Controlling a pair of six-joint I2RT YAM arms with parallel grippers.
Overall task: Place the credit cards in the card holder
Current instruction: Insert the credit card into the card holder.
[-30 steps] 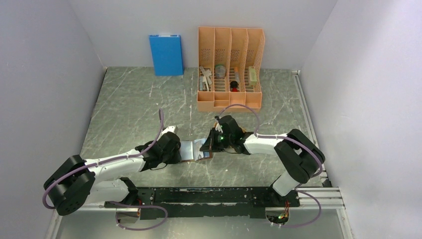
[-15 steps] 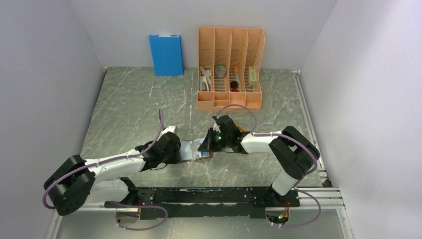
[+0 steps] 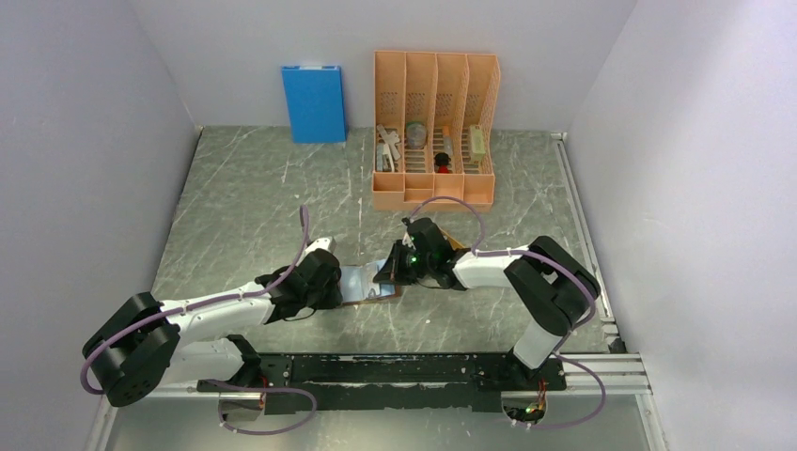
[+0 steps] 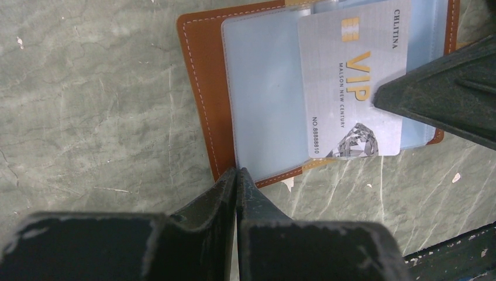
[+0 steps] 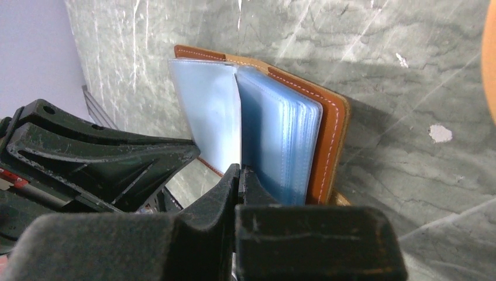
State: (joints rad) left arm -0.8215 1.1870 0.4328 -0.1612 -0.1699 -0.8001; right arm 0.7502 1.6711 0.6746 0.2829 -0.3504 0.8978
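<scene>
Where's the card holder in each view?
Top external: card holder just below centre, in front of the orange organizer.
Left wrist: upper middle, brown edge leftmost.
Right wrist: centre, clear sleeves facing the camera.
Shared landmark: the grey marbled table.

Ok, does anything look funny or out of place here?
Yes. The silver VIP credit card lies on the open card holder with one end sticking out past the clear sleeve, over the holder's edge, so it doesn't look slid in yet. The right pincer is pinching its side.
</scene>
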